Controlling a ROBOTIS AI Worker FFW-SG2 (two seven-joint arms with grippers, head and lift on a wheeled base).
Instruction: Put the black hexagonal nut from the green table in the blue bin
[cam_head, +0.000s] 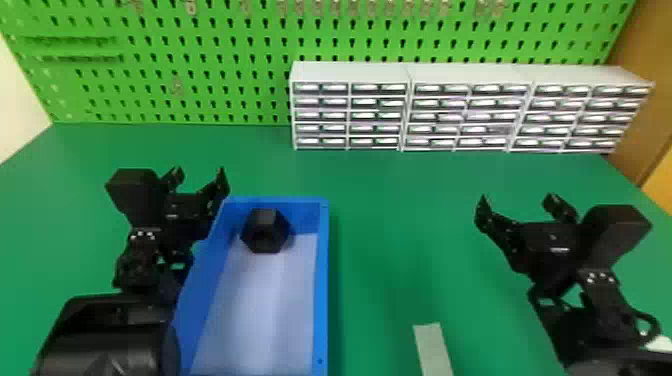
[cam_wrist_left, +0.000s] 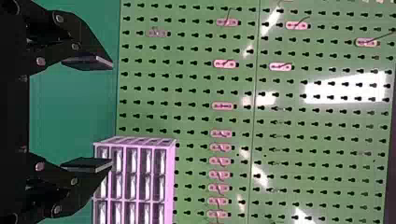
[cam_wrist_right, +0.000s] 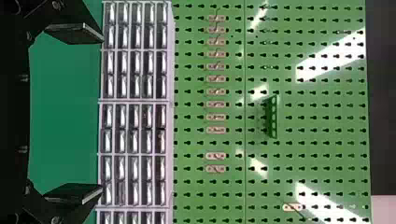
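My left forearm (cam_head: 107, 345) lay beside the blue bin (cam_head: 322, 280), whose far end held the black hexagonal nut (cam_head: 266, 231), so my left hand (cam_head: 200, 174) and right hand (cam_head: 517, 199) hung open, the job presumably done.

Left arm (cam_head: 107, 332): in from 8 o'clock
Left tool (cam_head: 199, 176): at 9 o'clock, fingers spread, aimed toward 12
Right arm (cam_head: 602, 305): in from 4 o'clock
Right tool (cam_head: 518, 201): at 3 o'clock, likewise spread
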